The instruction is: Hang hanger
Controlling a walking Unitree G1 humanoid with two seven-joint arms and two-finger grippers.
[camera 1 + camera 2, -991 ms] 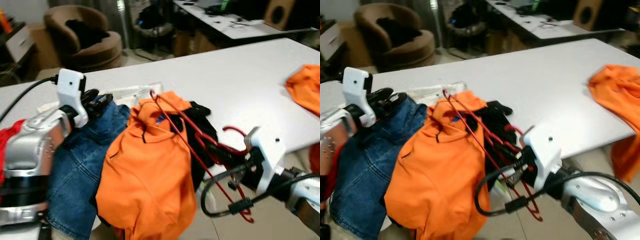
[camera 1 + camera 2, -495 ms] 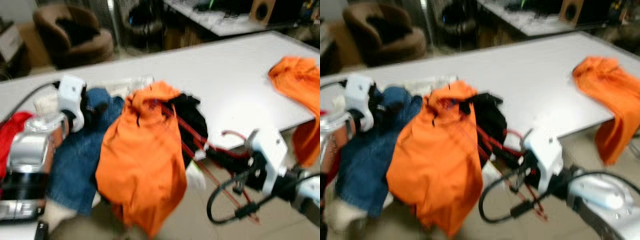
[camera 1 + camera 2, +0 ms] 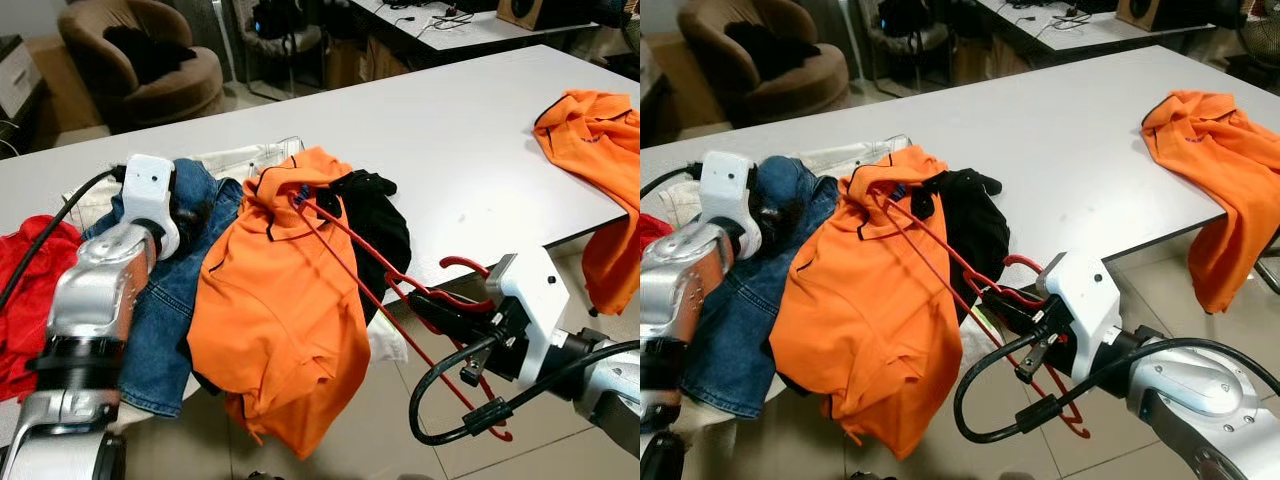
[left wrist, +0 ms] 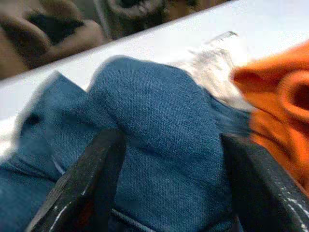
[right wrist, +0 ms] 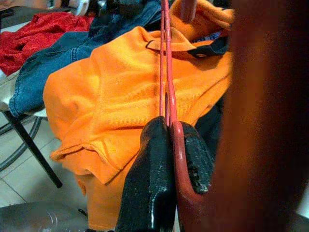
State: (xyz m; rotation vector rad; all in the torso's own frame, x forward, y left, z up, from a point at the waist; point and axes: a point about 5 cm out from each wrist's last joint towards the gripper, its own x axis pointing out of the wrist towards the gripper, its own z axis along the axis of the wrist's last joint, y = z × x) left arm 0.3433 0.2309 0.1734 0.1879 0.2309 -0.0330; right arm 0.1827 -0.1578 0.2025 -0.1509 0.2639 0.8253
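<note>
White table [image 3: 440,150] carries heaped clothes at its near edge. Right end effector [image 3: 420,303] is clamped on the red hanger [image 5: 166,92], whose far end is tucked in the orange shirt's [image 3: 275,310] collar. Left end effector [image 4: 164,188] sits spread over the jeans [image 3: 165,310]. Best to push the hanger further in gently, so the shirt stays on. No readable writing.

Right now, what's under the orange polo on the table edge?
Under the orange polo: blue jeans on its left, a black garment on its right. The red hanger, held by the right gripper, runs into its collar. Anything else beneath is covered.
</note>
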